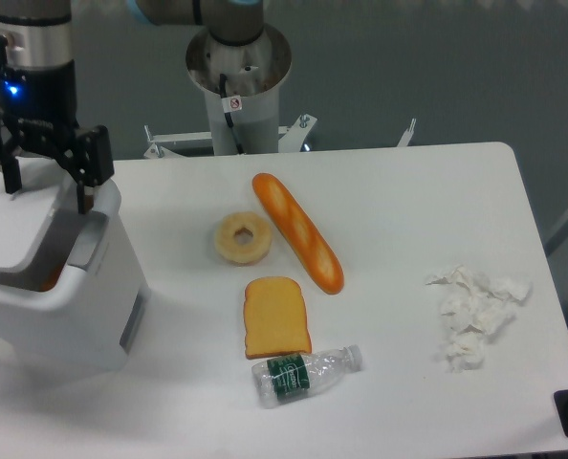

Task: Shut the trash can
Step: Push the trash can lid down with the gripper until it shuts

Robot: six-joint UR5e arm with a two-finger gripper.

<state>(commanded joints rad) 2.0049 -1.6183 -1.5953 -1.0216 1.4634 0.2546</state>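
Trash can (pixel 69 306) sits at the table's (pixel 408 191) left edge. Its white lid (pixel 21 229) slants down over the opening, not flat yet; a gap shows along the right rim. Gripper (pixel 43 182) hangs spread wide above the lid's far edge, holding nothing. Step in hand: pushing the lid down. Next move likely needs a downward press until the lid seats.

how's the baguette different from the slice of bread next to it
The baguette is long, rounded and glossy orange, lying diagonally; the slice of bread is flat, squarish and paler yellow with a darker crust edge. The baguette runs well longer than the slice. Both lie flat on the white table, near each other but apparently not touching.
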